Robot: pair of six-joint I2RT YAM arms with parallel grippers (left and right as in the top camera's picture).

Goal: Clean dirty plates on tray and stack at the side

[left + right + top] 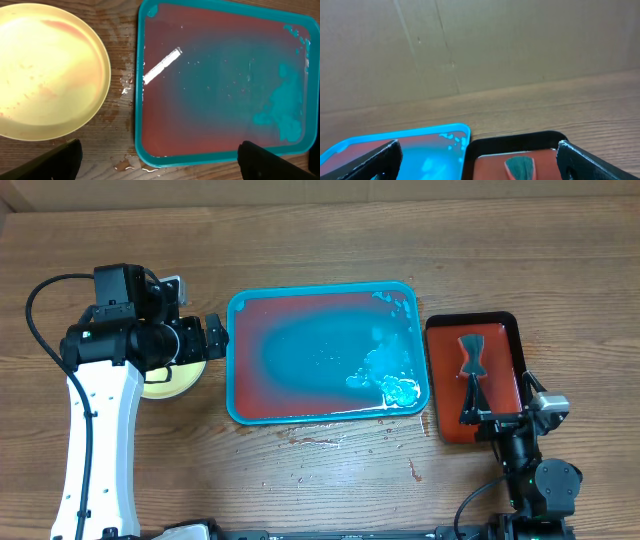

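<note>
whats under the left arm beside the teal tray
A pale yellow plate on the table. The arm covers most of it overhead; any plates beneath are hidden.

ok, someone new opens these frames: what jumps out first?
The big teal-rimmed tray at mid-table holds no plates, and its reddish floor is awash in blue liquid with foam clumped at its right end. Left of it, a pale yellow plate sits on the wood beneath the left gripper, which is open. On the right, a small black-rimmed tray holds a dark tool.
</note>
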